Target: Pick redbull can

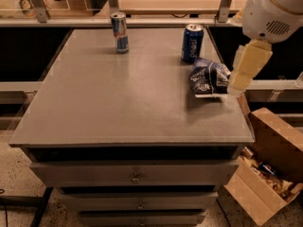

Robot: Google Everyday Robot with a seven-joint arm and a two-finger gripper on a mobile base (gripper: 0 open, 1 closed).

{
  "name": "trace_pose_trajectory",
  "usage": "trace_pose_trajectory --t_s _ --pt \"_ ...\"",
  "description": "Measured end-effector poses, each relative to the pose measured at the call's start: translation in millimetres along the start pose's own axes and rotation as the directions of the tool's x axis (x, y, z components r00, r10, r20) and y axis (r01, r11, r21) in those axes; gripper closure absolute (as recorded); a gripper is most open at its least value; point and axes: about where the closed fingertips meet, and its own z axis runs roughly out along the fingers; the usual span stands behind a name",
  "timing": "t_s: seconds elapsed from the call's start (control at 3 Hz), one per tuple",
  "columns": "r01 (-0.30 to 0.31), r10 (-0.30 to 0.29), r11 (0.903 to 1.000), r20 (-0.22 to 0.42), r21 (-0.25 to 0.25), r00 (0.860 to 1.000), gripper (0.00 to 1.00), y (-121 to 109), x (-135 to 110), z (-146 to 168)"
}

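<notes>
The redbull can (120,32) is slim, blue and silver, and stands upright at the back left of the grey table top (118,103). My arm comes in from the upper right, with a white round joint (277,11). Its cream end piece, the gripper (237,85), hangs over the table's right edge beside a crumpled blue chip bag (208,77). The gripper is far to the right of the redbull can and nearer the front.
A wider dark blue Pepsi can (192,42) stands upright at the back right, just behind the chip bag. An open cardboard box (270,174) with clutter sits on the floor at the right. Drawers (135,176) lie under the table top. Shelving rails run behind.
</notes>
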Motion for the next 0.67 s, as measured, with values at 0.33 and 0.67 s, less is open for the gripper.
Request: trace_pose_trajectory --t_s 0.33,0.67 --pt "-0.012 0.008 0.9989 0.087 0.046 0.996 0.0 -43.8 -42.0 20.4" --pt "-0.043 0.029 0.9966 0.189 0.07 0.982 0.0 -80.6 -88.5 45.5"
